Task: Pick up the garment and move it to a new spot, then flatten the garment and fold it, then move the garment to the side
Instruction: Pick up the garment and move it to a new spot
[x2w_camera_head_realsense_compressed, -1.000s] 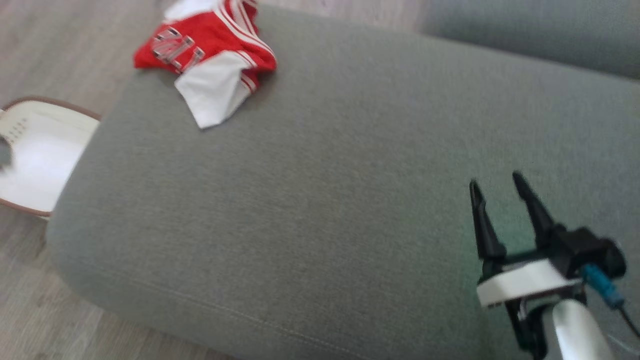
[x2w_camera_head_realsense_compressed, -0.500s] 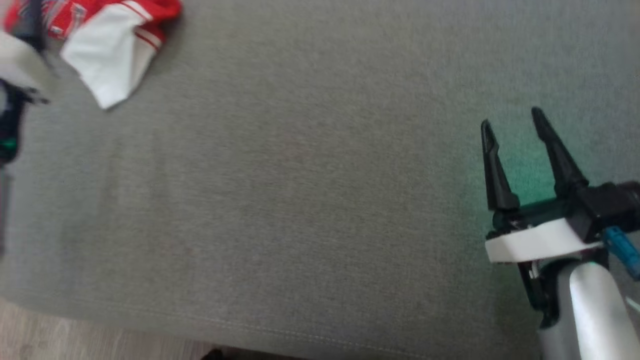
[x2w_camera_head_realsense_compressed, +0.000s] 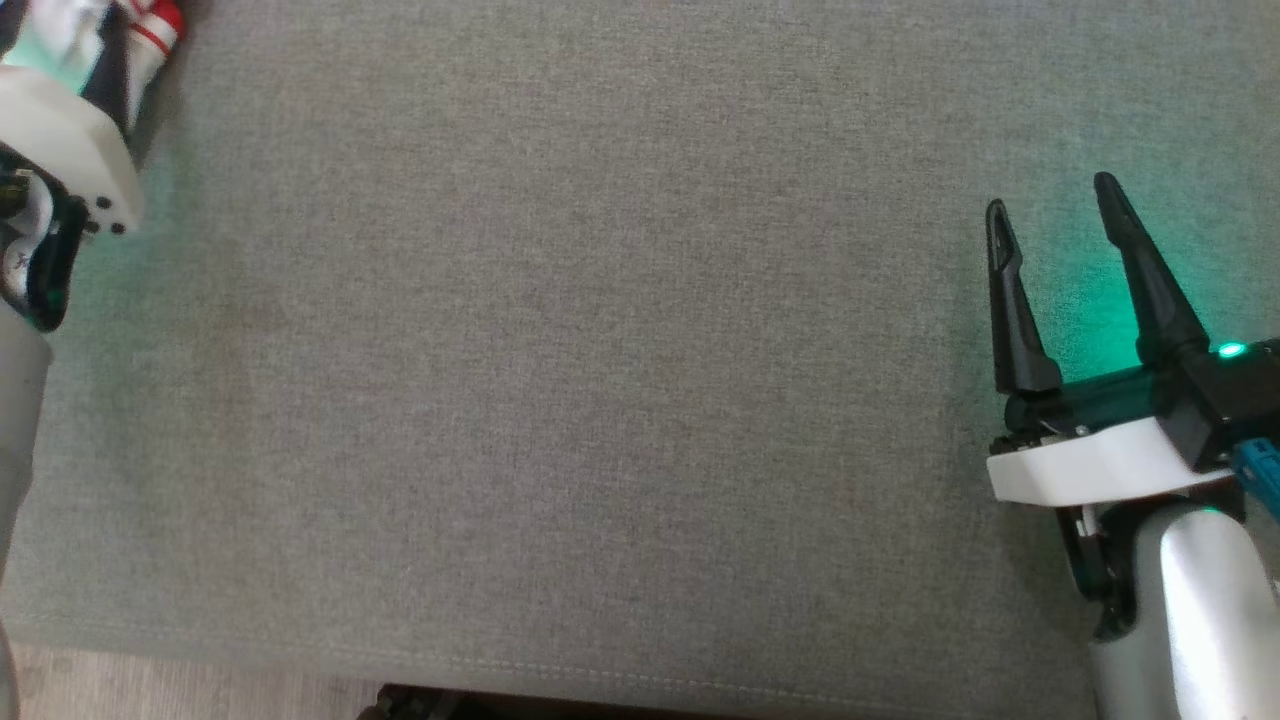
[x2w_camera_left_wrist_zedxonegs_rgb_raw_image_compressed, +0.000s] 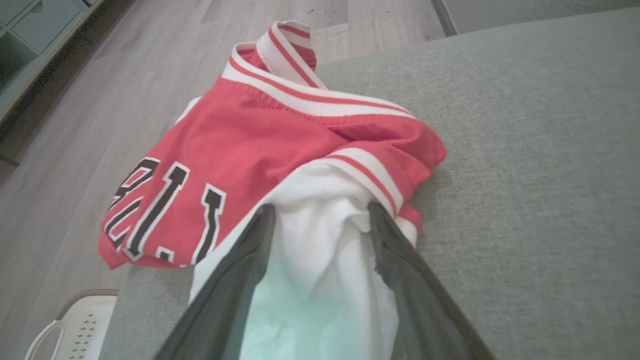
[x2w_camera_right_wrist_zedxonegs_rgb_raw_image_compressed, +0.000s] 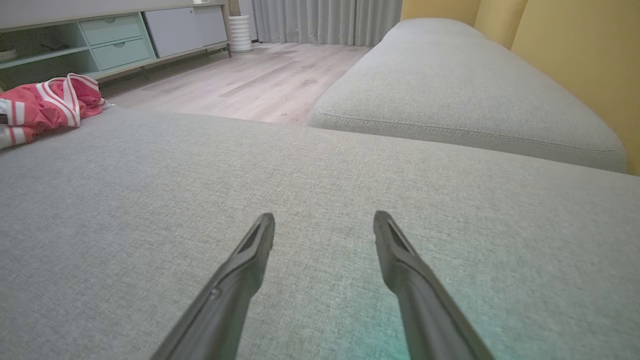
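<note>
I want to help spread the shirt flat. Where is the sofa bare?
The wide middle of the grey cushion is bare, between the left gripper and the right gripper. Its far left corner is crowded: the red jersey lies bunched there, left gripper open around its white part.

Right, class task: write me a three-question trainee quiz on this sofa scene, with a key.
1. Which part of the garment shows between the left claw's fingers? A red, B white, C black lettering.
2. True or false: the right claw is shut on the garment.
3. Fill in: the right claw is over a bare grey ____.
Key: 1 B; 2 false; 3 cushion.
</note>
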